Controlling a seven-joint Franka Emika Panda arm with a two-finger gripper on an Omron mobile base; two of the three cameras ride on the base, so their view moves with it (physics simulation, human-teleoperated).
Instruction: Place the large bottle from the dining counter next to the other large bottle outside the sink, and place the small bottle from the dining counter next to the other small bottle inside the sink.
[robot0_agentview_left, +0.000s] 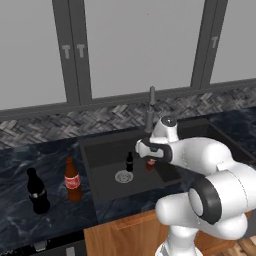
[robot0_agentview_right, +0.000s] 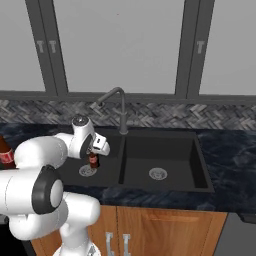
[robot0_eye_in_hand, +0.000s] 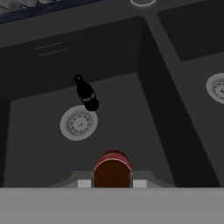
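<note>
My gripper (robot0_agentview_left: 150, 159) hangs inside the left basin of the dark sink (robot0_agentview_left: 100, 145), shut on a small brown bottle (robot0_eye_in_hand: 113, 168) with a red band. In the hand view the bottle's top sits between my fingertips (robot0_eye_in_hand: 84, 183), above the basin floor. The other small bottle (robot0_eye_in_hand: 86, 93), black, stands on the basin floor beside the drain (robot0_eye_in_hand: 78, 124), a short way to the left of the held one (robot0_agentview_left: 150, 164). Two large bottles stand together on the counter left of the sink: a black one (robot0_agentview_left: 37, 191) and a brown one with a red label (robot0_agentview_left: 73, 180).
A tall faucet (robot0_agentview_right: 120, 107) rises behind the sink divider, close above my hand. The right basin (robot0_agentview_right: 165, 155) has its own drain (robot0_agentview_right: 157, 173). Dark marble counter (robot0_agentview_left: 30, 160) surrounds the sink, with a tiled backsplash and windows behind it.
</note>
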